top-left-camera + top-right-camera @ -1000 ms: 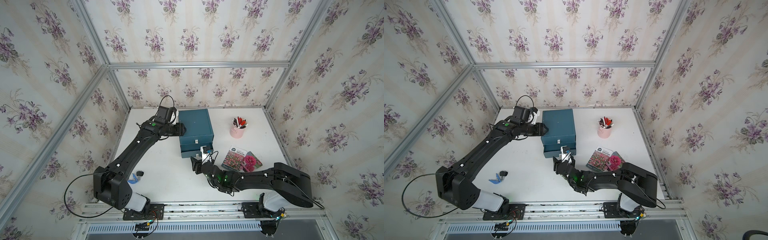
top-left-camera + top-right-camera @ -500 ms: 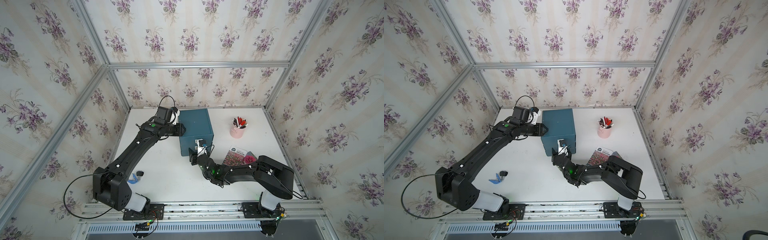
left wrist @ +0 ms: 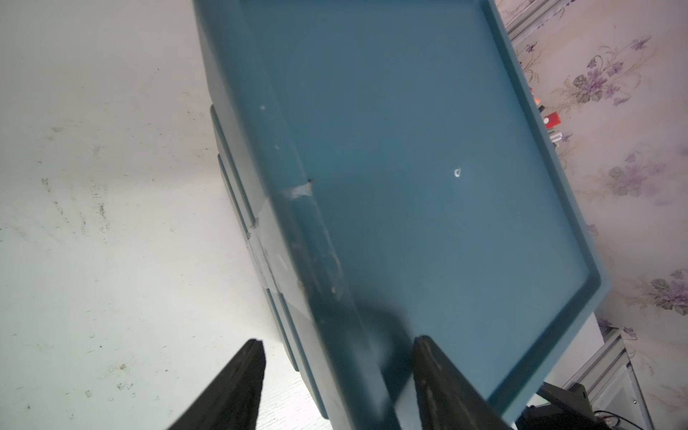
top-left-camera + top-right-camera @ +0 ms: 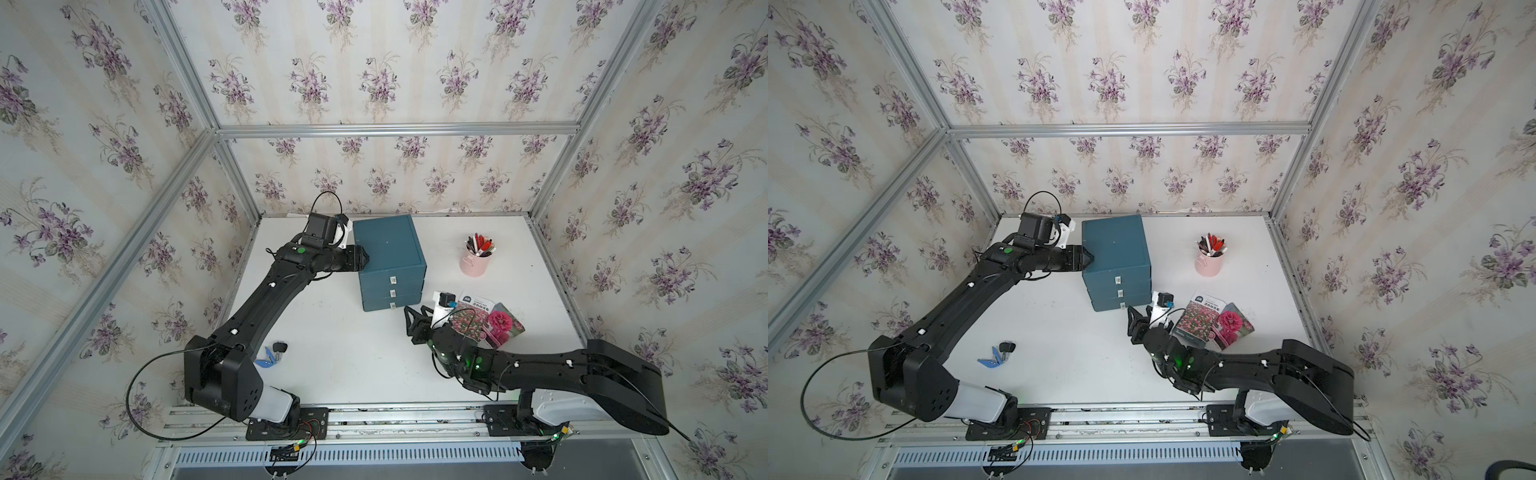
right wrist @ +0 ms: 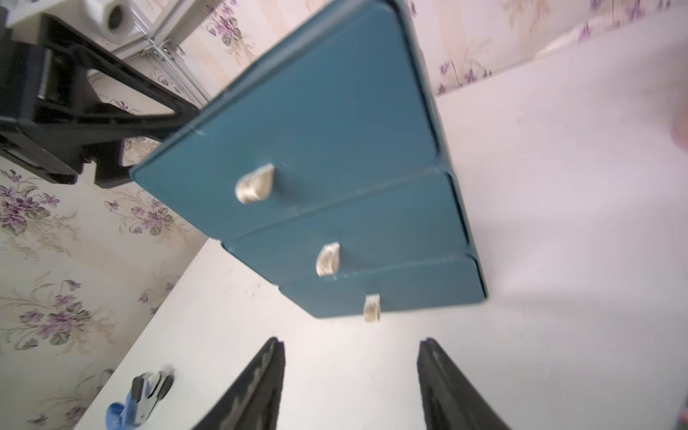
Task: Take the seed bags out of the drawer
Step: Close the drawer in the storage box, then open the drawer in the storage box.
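Right gripper (image 5: 350,340) released, empty: I'd square it on the bottom knob (image 5: 372,307) first (left gripper (image 3: 337,340), jaws apart, straddles cabinet (image 3: 428,167) edge).

seed bags (image 4: 473,319) part-hidden by right arm (image 4: 540,370), label print (image 4: 477,300) too small; drawer knobs (image 5: 255,184) blurred

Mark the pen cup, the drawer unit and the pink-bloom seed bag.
pen cup (image 4: 477,266), in a top view, its side wall.
drawer unit (image 4: 388,245), in a top view, its flat top.
pink-bloom seed bag (image 4: 499,323), in a top view, the printed bloom.
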You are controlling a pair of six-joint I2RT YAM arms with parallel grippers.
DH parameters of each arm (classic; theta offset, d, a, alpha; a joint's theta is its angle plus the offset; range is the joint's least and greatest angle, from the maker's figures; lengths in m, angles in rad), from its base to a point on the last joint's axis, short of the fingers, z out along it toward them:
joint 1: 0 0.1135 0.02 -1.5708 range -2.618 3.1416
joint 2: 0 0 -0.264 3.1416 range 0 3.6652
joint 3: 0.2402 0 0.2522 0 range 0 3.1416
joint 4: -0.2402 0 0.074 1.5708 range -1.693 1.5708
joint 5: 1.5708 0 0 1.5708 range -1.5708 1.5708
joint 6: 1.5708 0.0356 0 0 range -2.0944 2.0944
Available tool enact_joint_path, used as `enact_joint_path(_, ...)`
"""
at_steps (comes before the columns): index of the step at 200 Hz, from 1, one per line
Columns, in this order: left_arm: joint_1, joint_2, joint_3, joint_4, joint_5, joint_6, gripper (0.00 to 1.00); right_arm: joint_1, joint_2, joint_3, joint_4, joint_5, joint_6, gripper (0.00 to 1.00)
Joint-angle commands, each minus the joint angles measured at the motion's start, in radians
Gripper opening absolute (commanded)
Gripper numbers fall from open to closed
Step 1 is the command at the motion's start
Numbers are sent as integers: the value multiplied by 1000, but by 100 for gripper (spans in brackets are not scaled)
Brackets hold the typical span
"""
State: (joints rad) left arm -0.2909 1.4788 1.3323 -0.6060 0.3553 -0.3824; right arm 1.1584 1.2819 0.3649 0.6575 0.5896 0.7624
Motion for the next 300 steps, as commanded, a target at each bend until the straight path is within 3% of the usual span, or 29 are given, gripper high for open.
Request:
enact_joint_path(1,13,10,-12,41,47,-68,75,-21,-27,-79,39,-179,229,61)
enact_joint_path(48,12,36,-77,247,101,-132,78,-164,196,-102,385,-400,363,56)
enact_joint_path(65,13,46,-83,256,89,-137,73,-185,330,-67,515,-448,397,53)
enact_joint_path(109,12,16,-136,231,49,-117,65,-199,563,-12,762,-455,486,52)
enact_joint_path(170,14,4,-163,213,37,-81,63,-250,709,95,777,-474,535,44)
enact_joint_path(237,14,6,-159,204,23,-62,63,-252,742,137,722,-460,566,38)
enact_joint_path(272,14,3,-169,201,25,-49,63,-252,760,147,729,-462,582,19)
enact_joint_path(292,14,3,-172,201,23,-40,62,-252,744,157,689,-481,568,0)
enact_joint_path(300,14,4,-171,200,23,-38,62,-249,733,156,671,-486,563,0)
